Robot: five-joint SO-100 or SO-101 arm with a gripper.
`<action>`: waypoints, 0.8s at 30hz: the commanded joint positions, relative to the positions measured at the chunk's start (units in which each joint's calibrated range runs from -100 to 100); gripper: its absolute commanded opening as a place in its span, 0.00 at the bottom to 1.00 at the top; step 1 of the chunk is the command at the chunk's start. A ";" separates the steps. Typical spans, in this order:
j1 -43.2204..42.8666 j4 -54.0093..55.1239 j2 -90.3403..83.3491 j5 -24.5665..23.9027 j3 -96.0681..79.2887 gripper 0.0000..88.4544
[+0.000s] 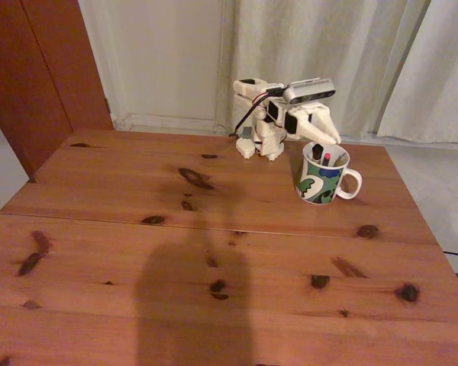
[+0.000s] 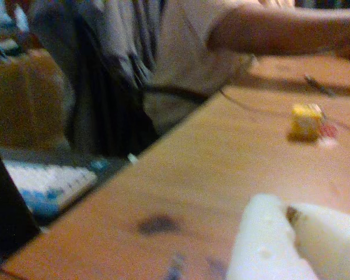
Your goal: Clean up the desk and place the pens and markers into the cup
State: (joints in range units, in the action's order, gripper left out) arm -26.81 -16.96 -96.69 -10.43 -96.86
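The reddish-brown pine surface (image 1: 214,252) spreads across the fixed view, knotted, with a seam running across its width and a broad shadow falling over its near middle. Pale curtains (image 1: 320,61) hang behind its far edge. In the wrist view a seated person (image 2: 163,52) sits at the surface's edge, one forearm stretched over it, with a small yellow object (image 2: 306,121) lying on the wood nearby. At the far edge in the fixed view stands the white arm (image 1: 271,114), folded forward, its gripper (image 1: 330,139) poised just above the cup (image 1: 323,175). The jaws look nearly closed in both views and seem to hold nothing. The patterned cup stands upright just right of the arm's base, handle to the right. The pens and markers (image 1: 326,156) stand inside it, tips poking above the rim.
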 commanded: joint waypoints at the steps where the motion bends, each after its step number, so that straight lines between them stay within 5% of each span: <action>1: 3.44 -8.63 -1.65 -0.68 3.26 0.01; 11: 5.94 -40.11 -1.65 -2.20 14.35 0.01; 24: 5.37 -41.92 -1.65 -5.08 25.80 0.01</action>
State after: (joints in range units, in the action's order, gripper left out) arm -21.09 -58.77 -97.88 -15.21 -75.37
